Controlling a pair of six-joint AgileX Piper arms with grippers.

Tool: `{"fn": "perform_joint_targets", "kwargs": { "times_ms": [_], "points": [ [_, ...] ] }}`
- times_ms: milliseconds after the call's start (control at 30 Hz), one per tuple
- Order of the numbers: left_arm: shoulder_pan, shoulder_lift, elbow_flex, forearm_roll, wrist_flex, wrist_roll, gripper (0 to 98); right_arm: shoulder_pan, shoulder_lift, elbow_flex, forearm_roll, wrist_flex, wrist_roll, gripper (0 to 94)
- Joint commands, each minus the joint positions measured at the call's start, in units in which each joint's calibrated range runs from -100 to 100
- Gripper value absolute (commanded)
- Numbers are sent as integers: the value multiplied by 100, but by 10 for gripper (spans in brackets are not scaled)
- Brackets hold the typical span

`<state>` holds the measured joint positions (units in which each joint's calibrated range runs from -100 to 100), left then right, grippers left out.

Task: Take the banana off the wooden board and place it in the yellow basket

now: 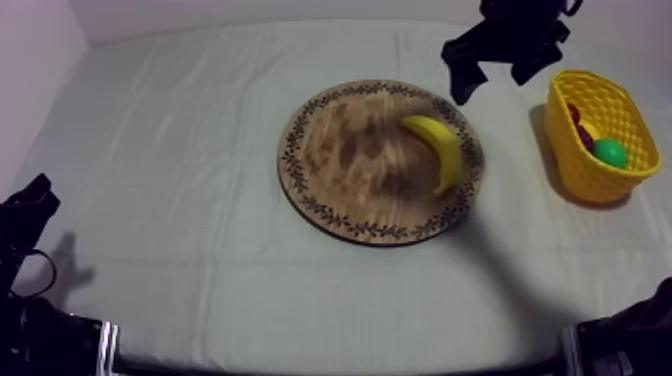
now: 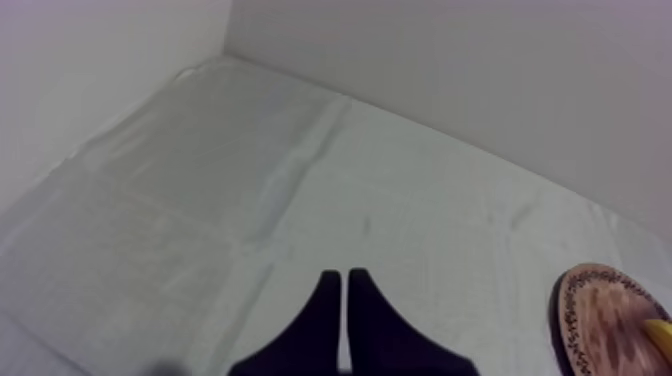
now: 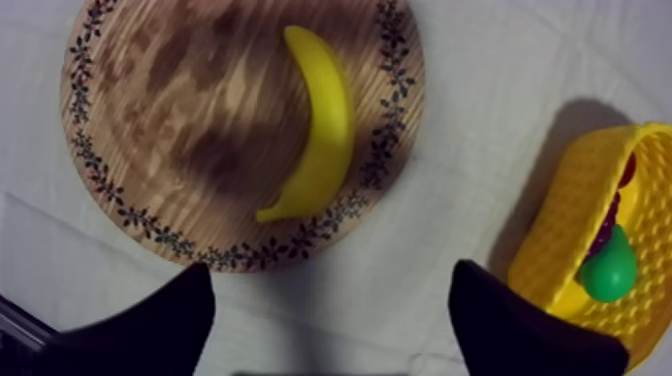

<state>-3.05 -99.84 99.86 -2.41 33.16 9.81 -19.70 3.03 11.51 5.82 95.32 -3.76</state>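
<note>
banana (image 1: 440, 150) lay curved on the round wooden board (image 1: 335, 150), toward the board's 3 o'clock side in the top view, with nothing gripping it. from the right wrist it (image 3: 320, 130) ran down the board toward the patterned rim, its lower tip near that rim.

yellow basket (image 1: 592, 175) stood on the tabletop (image 1: 180, 150) at 3 o'clock of the board, apart from it. inside was a green pear (image 1: 608, 152), with dark red and purplish shapes behind it, too hidden by the basket's wall (image 3: 560, 250) to name.

right gripper (image 1: 495, 75) hung at 1 o'clock of the board, between board and basket, its fingers (image 3: 150, 320) wide apart with nothing between them. left gripper (image 2: 345, 285) was pressed together into a narrow wedge over bare cloth, low at 8 o'clock in the top view (image 1: 30, 205). beside it, the frame edge cut off the board, leaving an arc of rim (image 2: 590, 300).
</note>
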Motion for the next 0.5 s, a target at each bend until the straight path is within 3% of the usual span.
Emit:
{"fn": "perform_joint_targets", "kwargs": {
  "times_ms": [0,467],
  "points": [
    [-2,2,3,-1,-1,-1,1,-9,84,48,-20,-50,9,783],
    [-2,2,3,-1,-1,-1,1,0,1232,523,-139,-985,-98,754]
  ]
}}
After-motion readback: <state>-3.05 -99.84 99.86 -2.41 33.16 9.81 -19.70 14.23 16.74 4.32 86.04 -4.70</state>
